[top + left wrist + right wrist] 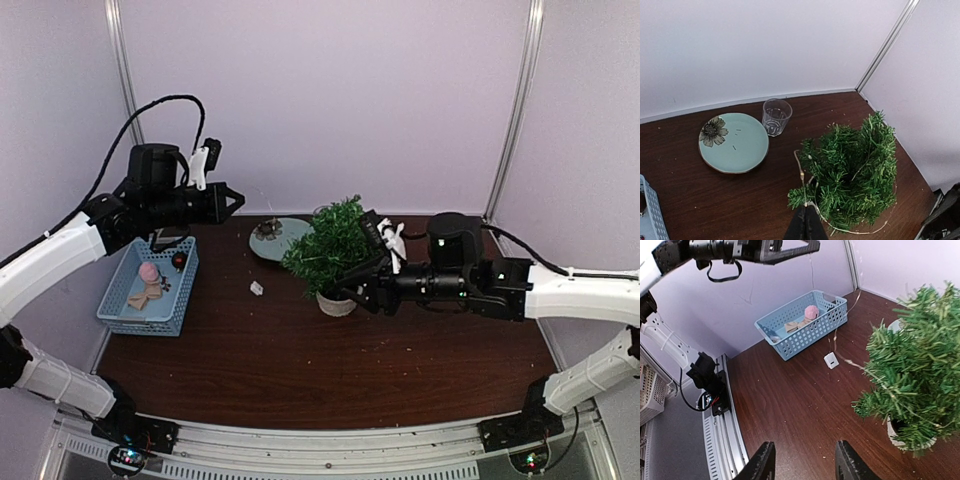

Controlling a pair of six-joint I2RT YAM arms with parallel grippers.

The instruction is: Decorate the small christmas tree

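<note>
The small christmas tree (pixel 330 245) stands mid-table in its off-white pot (pixel 335 304); it is also in the left wrist view (pixel 855 175) and the right wrist view (pixel 920 370). A thin light string (pixel 801 170) loops around its branches and runs to a small white box (pixel 831 360) on the table. My left gripper (pixel 806 209) is shut on this string, held high over the table's left side (pixel 232 200). My right gripper (pixel 356 290) hangs high beside the pot, open (pixel 805 465), with only bare table between its fingers.
A blue basket (pixel 185 290) at the left holds a pink ornament (pixel 148 272) and other small pieces. A pale green flower plate (pixel 733 142) and a clear glass cup (pixel 776 116) sit behind the tree near the back wall.
</note>
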